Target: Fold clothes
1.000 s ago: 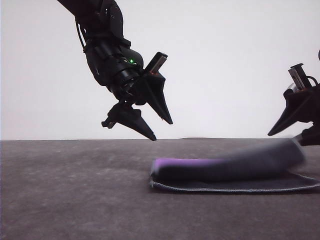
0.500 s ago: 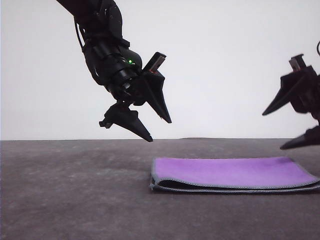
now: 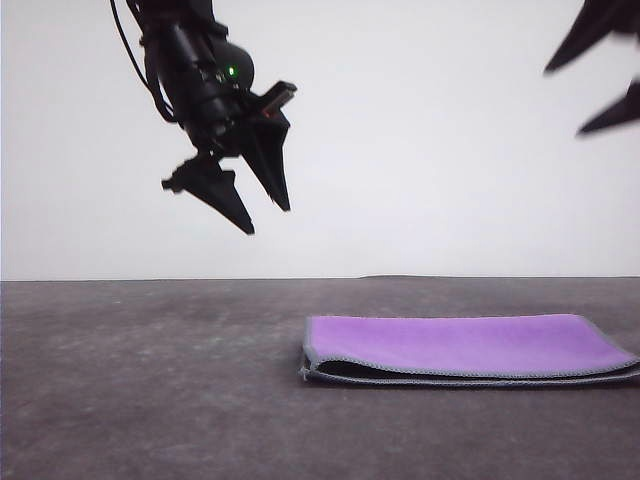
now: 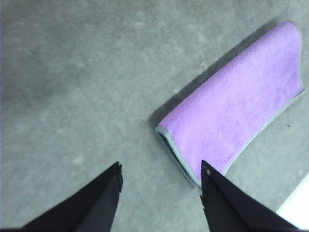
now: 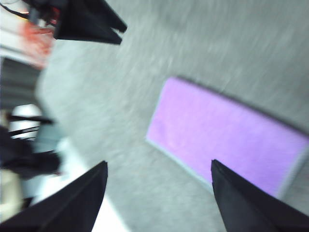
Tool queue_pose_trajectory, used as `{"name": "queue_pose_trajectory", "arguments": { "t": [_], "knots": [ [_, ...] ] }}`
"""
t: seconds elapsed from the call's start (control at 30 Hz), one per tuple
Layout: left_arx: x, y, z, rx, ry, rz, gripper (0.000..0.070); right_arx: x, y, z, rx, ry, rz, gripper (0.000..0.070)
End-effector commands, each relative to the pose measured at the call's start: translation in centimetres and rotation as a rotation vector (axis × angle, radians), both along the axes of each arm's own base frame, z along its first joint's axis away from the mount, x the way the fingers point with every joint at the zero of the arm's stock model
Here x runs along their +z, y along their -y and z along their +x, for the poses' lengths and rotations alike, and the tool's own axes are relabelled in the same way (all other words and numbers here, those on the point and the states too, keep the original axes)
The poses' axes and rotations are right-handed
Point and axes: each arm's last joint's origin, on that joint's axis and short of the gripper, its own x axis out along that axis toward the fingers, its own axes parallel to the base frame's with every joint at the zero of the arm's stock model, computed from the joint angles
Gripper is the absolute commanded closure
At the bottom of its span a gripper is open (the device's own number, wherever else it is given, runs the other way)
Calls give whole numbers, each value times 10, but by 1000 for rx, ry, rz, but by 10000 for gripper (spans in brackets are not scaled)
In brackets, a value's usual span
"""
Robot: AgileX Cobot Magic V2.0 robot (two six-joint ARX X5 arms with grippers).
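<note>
Lying folded — cloth, well below left gripper, right gripper

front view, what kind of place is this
Probably a lab or test bench rather than a home: a bare grey table against a blank white backdrop, two black robot arms with the left tool and right tool raised, and a single folded purple cloth.

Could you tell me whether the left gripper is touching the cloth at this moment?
No, in the front view the left gripper hangs open well above the table, apart from the folded cloth.
</note>
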Motion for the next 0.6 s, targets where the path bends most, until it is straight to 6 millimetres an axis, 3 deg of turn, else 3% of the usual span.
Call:
{"name": "queue_pose_trajectory", "arguments": {
  "t": [0.0,0.27,0.4,0.57],
  "knots": [
    [20,0,-6,-17,67,14,387,24,-2,-14,-46,63,-48,272],
    [64,-19,-33,97,197,241,391,89,-12,-101,-237,358,-248,271],
    [82,-31,-51,159,237,329,390,103,-16,-139,-279,439,-259,271],
    [89,-45,-81,195,247,380,390,109,-19,-168,-289,493,-262,271]
  ]
}}
